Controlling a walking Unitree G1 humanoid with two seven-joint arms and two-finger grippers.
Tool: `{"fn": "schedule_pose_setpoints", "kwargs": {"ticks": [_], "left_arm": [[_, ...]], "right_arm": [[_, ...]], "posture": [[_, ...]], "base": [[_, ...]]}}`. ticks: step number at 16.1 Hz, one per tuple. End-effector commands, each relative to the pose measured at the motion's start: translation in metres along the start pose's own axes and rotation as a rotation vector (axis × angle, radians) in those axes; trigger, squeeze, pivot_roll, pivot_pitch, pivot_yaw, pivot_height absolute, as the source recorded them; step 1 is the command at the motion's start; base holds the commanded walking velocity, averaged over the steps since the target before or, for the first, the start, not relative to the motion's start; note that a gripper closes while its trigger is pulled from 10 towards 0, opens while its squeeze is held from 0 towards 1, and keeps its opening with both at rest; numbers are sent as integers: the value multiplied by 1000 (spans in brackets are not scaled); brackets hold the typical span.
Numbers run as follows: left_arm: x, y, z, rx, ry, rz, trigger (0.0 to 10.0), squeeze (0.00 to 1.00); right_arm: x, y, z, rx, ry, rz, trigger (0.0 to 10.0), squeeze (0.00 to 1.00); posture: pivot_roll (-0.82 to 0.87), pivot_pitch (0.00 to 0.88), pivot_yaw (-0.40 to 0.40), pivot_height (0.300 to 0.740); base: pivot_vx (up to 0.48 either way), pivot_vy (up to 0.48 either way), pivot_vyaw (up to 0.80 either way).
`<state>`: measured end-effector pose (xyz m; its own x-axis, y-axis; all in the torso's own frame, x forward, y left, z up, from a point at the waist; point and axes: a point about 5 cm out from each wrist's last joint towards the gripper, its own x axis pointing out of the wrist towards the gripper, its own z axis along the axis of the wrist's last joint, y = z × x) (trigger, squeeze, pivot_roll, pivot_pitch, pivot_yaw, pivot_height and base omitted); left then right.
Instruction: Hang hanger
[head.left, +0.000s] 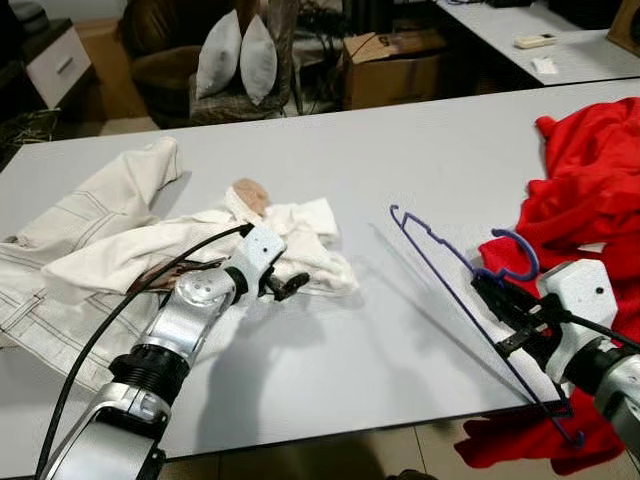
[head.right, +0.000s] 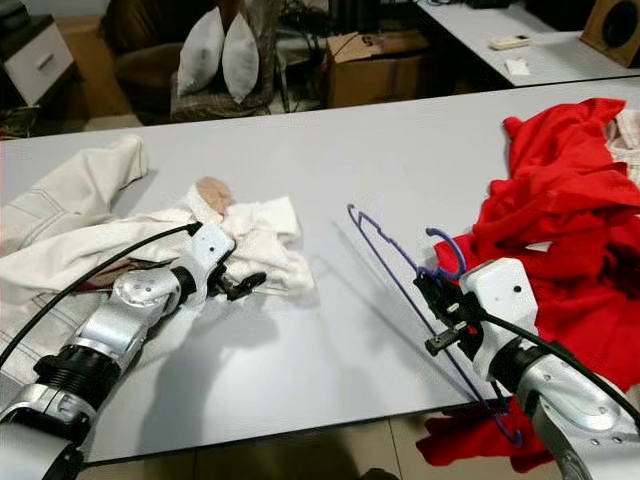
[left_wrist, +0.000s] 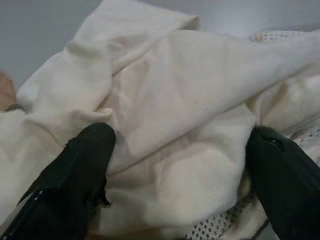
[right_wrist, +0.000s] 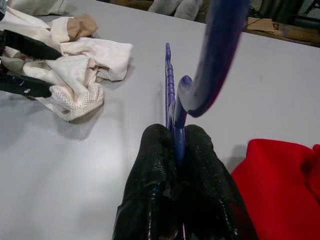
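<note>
One purple hanger (head.left: 455, 270) is seen, held upright off the tabletop (head.left: 400, 170) near its front right corner; its lower end is cut across by the table's front edge and is hard to follow against the red cloth there. The right gripper (right_wrist: 175, 142) is closed tightly on the hanger just below the hook, as the right wrist view shows, with the thin bar pinched between the two black fingers (right_wrist: 152, 170).

One red garment (head.left: 590, 200) is heaped along the right edge of the tabletop, cut off by the frame and hanging partly over the front edge. One pile of white clothing (head.left: 120, 240) is spread over the left side of the tabletop, its far-left part cut off; how many separate pieces it contains cannot be told. A small tan patch (head.left: 250, 195) is seen on top of it, too crumpled to identify.

The left gripper (left_wrist: 180, 165) is held wide apart over the white cloth, a fold of fabric lying between its fingers without being clamped. Two white pillows (head.left: 238, 55) are seen on a chair beyond the far edge.
</note>
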<state>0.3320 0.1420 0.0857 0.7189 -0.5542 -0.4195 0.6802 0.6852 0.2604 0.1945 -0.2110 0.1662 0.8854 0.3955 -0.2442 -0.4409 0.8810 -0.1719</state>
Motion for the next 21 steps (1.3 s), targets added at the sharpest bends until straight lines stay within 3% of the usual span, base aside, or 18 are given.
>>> {"fn": "schedule_pose_setpoints", "kwargs": {"ticks": [1,6,8,12,15,18,19,21], "left_arm": [[0,-3,-9,-13,33,-12,0,0],[1,-9,-2,-105,-62,-84,0,0],[2,-5,0,-119,-61,-77,0,0],[2,5,0,-54,0,-55,0,0],[6,0,0,-109,-19,-58,0,0],[16,0,39,-295,-196,-66,0,0],[19,6,71,-368,-325,-77,0,0],[18,13,96,-417,-425,-75,0,0]], "right_arm": [[-3,3,2,-3,2,9,10000,0],[-3,2,6,-2,-8,6,10000,0],[1,-6,9,-6,-30,0,10000,0],[2,-17,7,-41,-12,7,10000,0],[-5,-19,9,-30,-35,-6,10000,0],[-7,-31,21,38,-132,-84,10000,0],[-7,-38,24,49,-170,-157,10000,0],[-9,-46,29,62,-210,-229,10000,0]], "posture": [[-96,0,77,740],[-90,0,82,740],[-48,0,64,740],[-55,0,83,740],[-75,0,100,740],[-63,0,77,740],[-68,0,82,740],[-83,0,95,740]], "base": [[0,0,0],[0,0,0],[0,0,0],[0,0,0],[0,0,0],[0,0,0],[0,0,0],[0,0,0]]}}
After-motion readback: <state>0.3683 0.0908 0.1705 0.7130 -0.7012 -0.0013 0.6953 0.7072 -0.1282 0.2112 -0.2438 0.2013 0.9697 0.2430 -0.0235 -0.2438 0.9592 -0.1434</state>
